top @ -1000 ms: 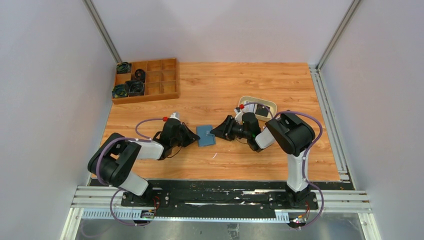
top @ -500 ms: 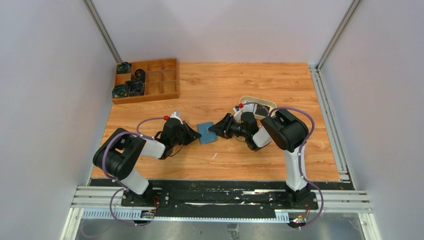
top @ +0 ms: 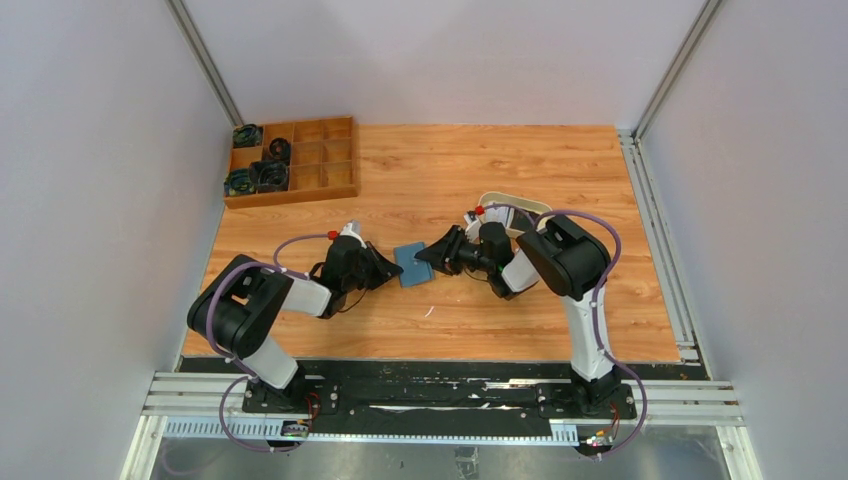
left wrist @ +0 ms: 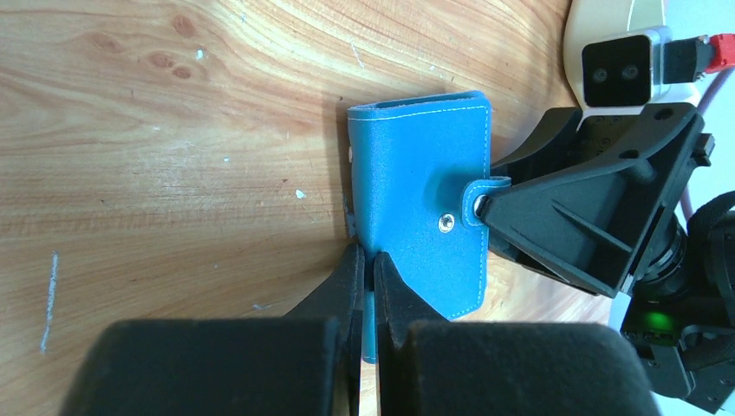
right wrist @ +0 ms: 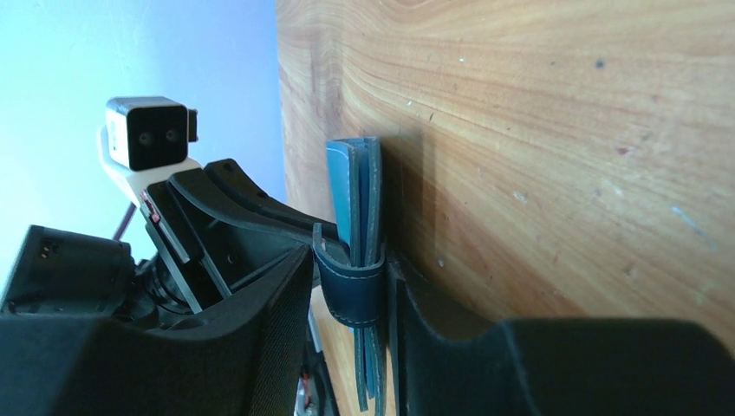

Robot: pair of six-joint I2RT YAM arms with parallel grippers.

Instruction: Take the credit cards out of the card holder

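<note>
The teal-blue card holder (top: 411, 267) lies folded shut on the wooden table between my two grippers. In the left wrist view the card holder (left wrist: 425, 208) shows its snap stud bare and its strap tab (left wrist: 482, 192) lifted off it. My left gripper (left wrist: 371, 270) is shut on the holder's spine edge; it also shows in the top view (top: 388, 271). My right gripper (right wrist: 351, 299) grips the opposite edge, jaws pressed on both sides of the strap loop (right wrist: 351, 290); it also shows in the top view (top: 428, 262). No cards show.
A cream oval tray (top: 520, 205) sits just behind the right wrist. A wooden compartment box (top: 292, 160) with several black parts stands at the back left. The side walls stand close to the table edges.
My right gripper has moved a little left and closed in on the holder's strap edge. The holder has shifted slightly right and toward the back. The left gripper has hardly moved.
</note>
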